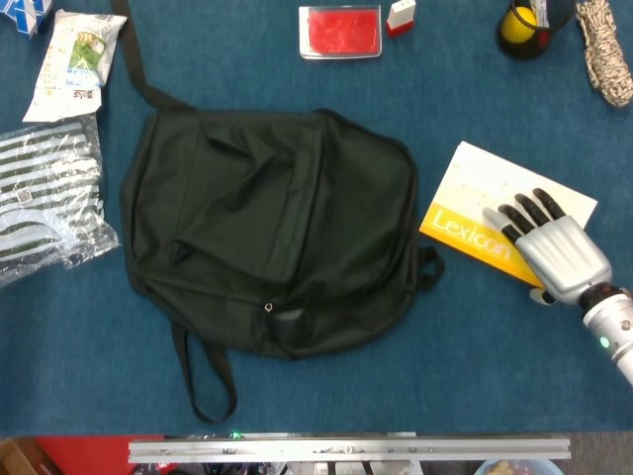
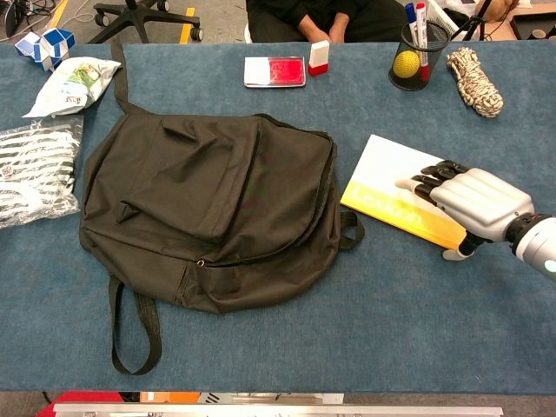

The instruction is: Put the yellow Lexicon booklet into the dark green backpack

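Note:
The yellow and white Lexicon booklet [image 1: 473, 213] [image 2: 391, 187] lies flat on the blue table, just right of the dark green backpack [image 1: 267, 228] [image 2: 208, 204]. The backpack lies flat with its zip closed as far as I can see. My right hand [image 1: 556, 252] [image 2: 473, 201] rests on the booklet's near right corner. Its fingers [image 1: 524, 210] are stretched out on the cover, and its thumb [image 2: 453, 254] sits just off the near edge. That corner is hidden beneath the hand. My left hand shows in neither view.
A red and white box [image 1: 340, 31] and a small eraser-like block [image 1: 401, 16] sit at the back. A pen cup with a yellow ball [image 2: 410, 62] and a rope bundle [image 2: 473, 80] stand back right. Striped and printed bags [image 1: 45, 193] lie left of the backpack.

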Robot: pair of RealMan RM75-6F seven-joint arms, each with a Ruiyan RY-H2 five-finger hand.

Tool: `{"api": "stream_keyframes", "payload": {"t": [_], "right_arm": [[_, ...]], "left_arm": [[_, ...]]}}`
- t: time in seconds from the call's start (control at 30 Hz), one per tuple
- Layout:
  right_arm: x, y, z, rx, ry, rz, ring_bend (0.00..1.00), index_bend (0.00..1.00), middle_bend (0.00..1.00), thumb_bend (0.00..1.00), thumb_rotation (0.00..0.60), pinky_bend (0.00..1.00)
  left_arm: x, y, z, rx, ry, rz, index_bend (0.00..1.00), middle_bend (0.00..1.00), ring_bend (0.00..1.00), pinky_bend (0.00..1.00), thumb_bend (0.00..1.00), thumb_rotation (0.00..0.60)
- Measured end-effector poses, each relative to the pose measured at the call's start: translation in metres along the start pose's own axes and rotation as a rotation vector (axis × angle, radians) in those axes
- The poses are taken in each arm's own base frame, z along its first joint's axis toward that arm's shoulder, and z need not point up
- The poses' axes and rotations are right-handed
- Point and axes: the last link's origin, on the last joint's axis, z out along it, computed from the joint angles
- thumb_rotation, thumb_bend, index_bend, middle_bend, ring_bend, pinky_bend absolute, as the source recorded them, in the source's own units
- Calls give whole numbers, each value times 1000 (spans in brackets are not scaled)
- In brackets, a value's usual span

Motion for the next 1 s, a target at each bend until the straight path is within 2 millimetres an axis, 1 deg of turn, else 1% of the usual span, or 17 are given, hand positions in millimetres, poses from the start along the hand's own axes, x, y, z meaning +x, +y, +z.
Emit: {"api": "stream_keyframes", "payload": {"t": [0.2,0.4,0.5,0.83,0.93,1.0], "right_arm": [[-2,7,3,-26,0,-13,37,0,128,0,600,29],[3,24,8,-75,15,-16,37,0,128,0,600,29],[6,33,14,-94,15,-11,37,0,128,0,600,29],[27,76,47,-180,15,-66,37,0,128,3,600,29],[31,78,46,-176,12,-63,37,0,129,8,600,29],[33,77,43,-163,12,-58,39,0,145,10,600,50]], "left_arm": [[0,1,0,-3,-3,0,110,87,113,70,241,600],[-1,3,1,-8,-8,0,110,87,113,70,241,600],[-2,3,2,-6,-11,3,110,87,113,70,241,600],[0,3,-1,7,-8,12,110,87,113,70,241,600],[1,3,-1,13,-2,17,110,87,113,70,241,600],[2,3,-1,16,4,28,110,87,113,70,241,600]]}}
